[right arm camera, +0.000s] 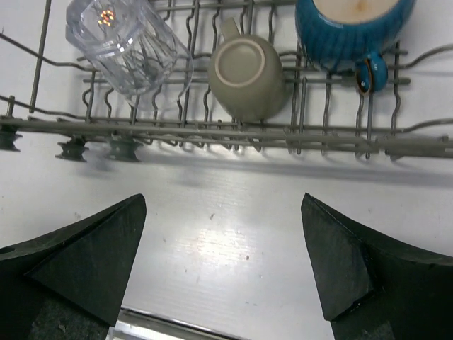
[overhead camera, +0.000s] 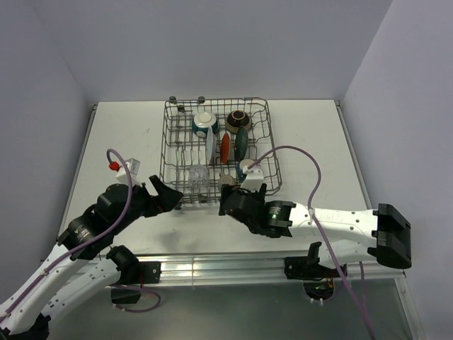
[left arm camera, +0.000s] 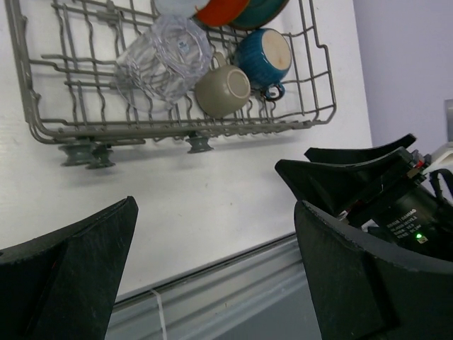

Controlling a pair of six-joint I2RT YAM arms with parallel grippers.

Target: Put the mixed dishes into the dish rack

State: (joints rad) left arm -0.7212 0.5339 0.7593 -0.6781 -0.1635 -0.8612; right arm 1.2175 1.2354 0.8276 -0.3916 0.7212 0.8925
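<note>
The grey wire dish rack [overhead camera: 167, 142] stands at the table's far middle. In it are a white-inside bowl [overhead camera: 204, 122], a brown bowl [overhead camera: 237, 118], a pale plate [overhead camera: 210, 145], an orange-red plate [overhead camera: 225, 146] and a teal plate [overhead camera: 242, 142] on edge. Along its near side lie a clear glass [right arm camera: 124, 46], a beige cup [right arm camera: 246, 74] and a blue mug [right arm camera: 350, 25]. My left gripper [left arm camera: 216, 234] hovers open and empty over bare table in front of the rack's near left corner [left arm camera: 42, 127]. My right gripper [right arm camera: 223, 227] is open and empty just short of the rack's near rail [right arm camera: 212, 127].
The table's metal front rail [left arm camera: 233, 283] runs along its near edge. In the left wrist view the right gripper [left arm camera: 354, 170] is close by on the right. White walls enclose the table on the left, back and right.
</note>
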